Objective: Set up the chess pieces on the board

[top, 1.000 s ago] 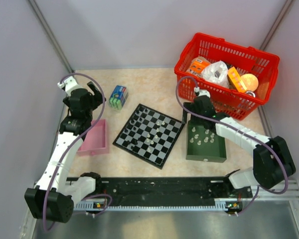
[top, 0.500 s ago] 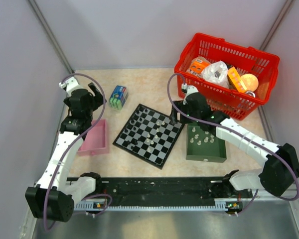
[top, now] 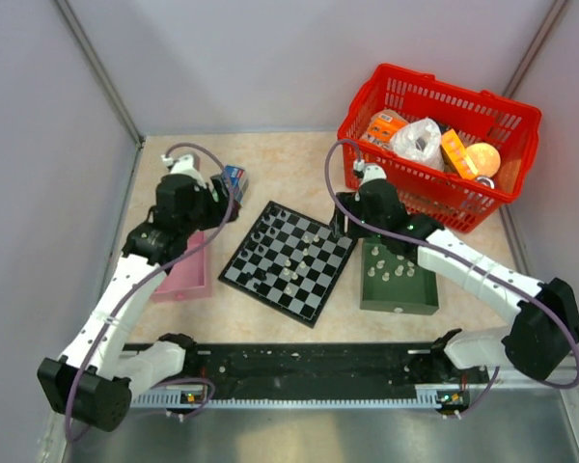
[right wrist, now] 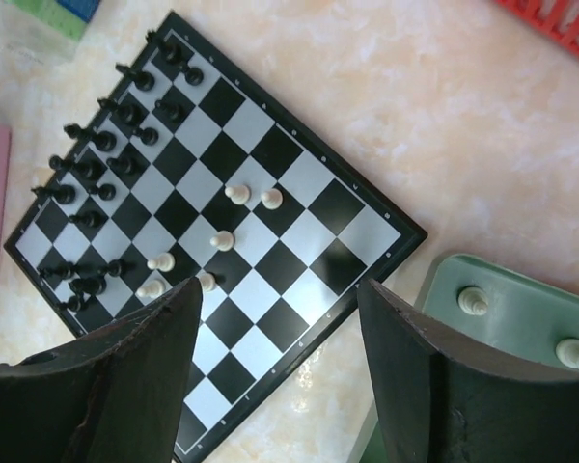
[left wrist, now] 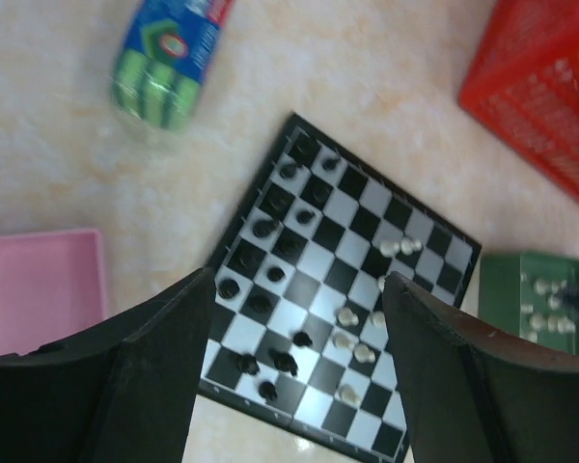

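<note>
The board [top: 314,289] lies flat on the table, turned like a diamond, with one corner toward the far wall and one toward the arm bases, so its sides run slantwise to the table's edges. Being square, it has no long axis. The dark pieces [top: 261,233] stand upright in two rows along the board's far-left side, and a few more bunch near its left corner. About eight pale pieces [top: 291,260] stand scattered across the middle squares, out of rank. The right gripper [top: 343,217] hangs above the board's right corner. In the right wrist view its fingers are spread wide with nothing between them, and the board [right wrist: 270,289] and its dark pieces [right wrist: 106,140] and pale pieces [right wrist: 236,193] show through the gap. The left gripper [top: 217,207] hangs just off the board's far-left side, likewise wide apart and empty. From its wrist camera the board [left wrist: 420,265] fills the space between the fingers. Just beside the board's right corner sits a green tray [top: 399,301] holding more pale pieces. A pink tray [top: 185,275] lies beside the left corner, a blue-and-green pack [left wrist: 169,58] lies beyond the far-left side, and a red basket [top: 434,145] of goods stands beyond the green tray. Nothing lies between either gripper and the board.
</note>
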